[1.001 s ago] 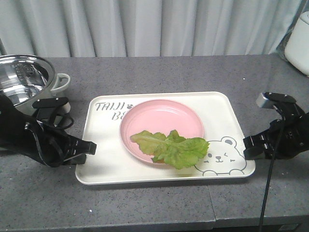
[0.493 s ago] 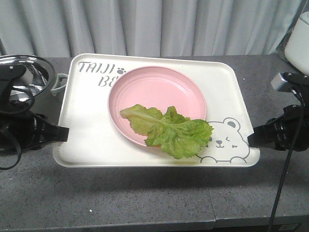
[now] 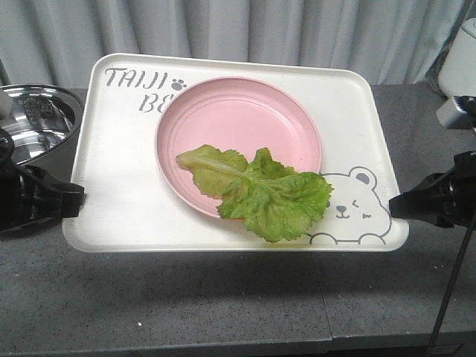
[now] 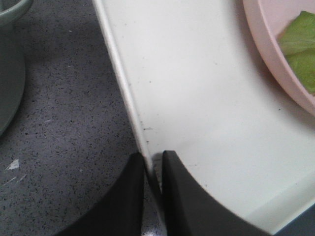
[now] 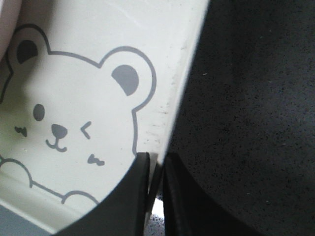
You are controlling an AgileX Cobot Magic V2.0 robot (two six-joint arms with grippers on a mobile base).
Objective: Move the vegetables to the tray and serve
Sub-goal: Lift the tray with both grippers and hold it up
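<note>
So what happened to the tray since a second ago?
The tray went up: the left hand and right hand, pinching its two short edges, lifted it off the grey counter, so it hangs in the air. Nothing was let go. The pink plate and the lettuce kept their spots on the tray, and the steel pot stayed put.

One cream tray [image 3: 119,186], one pink plate [image 3: 238,119], one clump of lettuce leaves [image 3: 260,193], leaf count unclear, one steel pot [image 3: 37,119], one white appliance [image 3: 461,67], two grippers, left gripper [image 3: 74,199] and right gripper [image 3: 394,206]
</note>
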